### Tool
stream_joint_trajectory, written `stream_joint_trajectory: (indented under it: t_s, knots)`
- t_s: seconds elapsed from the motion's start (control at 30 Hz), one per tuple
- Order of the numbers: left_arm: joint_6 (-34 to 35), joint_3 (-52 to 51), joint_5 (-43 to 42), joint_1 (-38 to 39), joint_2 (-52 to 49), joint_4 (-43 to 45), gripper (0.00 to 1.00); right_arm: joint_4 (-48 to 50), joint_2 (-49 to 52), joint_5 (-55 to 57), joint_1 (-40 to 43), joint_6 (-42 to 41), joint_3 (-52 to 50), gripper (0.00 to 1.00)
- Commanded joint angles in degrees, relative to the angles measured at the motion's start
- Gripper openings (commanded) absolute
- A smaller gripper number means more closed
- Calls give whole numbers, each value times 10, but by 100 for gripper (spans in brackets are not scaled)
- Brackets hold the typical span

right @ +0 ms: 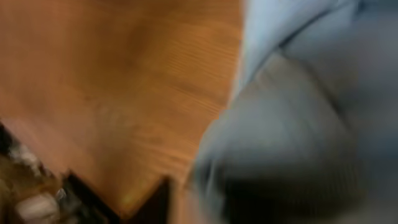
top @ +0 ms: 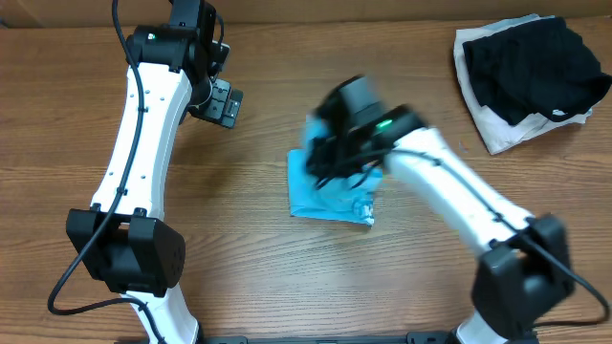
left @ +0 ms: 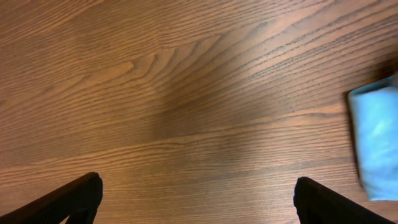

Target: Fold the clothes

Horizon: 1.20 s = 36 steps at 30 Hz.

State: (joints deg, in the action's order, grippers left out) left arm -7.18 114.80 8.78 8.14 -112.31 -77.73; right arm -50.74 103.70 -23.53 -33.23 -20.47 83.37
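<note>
Wooden table (top: pixel 277 287): blue T-shirt (top: pixel 320 203) under right arm (top: pixel 449 182), black garment (top: pixel 531 57) well apart.

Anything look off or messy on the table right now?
Minor only. The blue T-shirt sits folded, slightly skewed, at the middle of the table. At its far right corner the black garment lies crumpled on a white garment. Nothing spilled or torn.
</note>
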Motion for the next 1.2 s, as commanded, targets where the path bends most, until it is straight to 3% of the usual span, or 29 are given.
stream_joint_trajectory:
  t_s: [0.0, 0.07, 0.13, 0.43, 0.67, 0.97, 1.07, 1.17]
  knots:
    - [10, 9, -16, -2, 1, 9, 100, 10, 23, 32, -36, -38, 14, 57]
    - [10, 7, -21, -2, 1, 15, 100, 9, 24, 32, -39, -36, 14, 69]
    - [10, 5, -27, -3, 1, 18, 100, -7, 23, 32, -32, -36, 26, 74]
    - [10, 3, -27, -3, 1, 26, 100, -187, 16, 109, 54, 14, 159, 75]
    - [10, 3, -35, -2, 1, 38, 100, -247, 19, 125, 100, 43, 108, 77]
    - [10, 3, -43, -2, 1, 47, 100, -169, 19, 80, 85, 44, 7, 57]
    - [10, 3, -43, -2, 1, 47, 100, -162, 19, 79, 84, 44, 5, 38]
    - [10, 3, -43, -3, 1, 47, 100, -159, 19, 69, 84, 44, 5, 13]
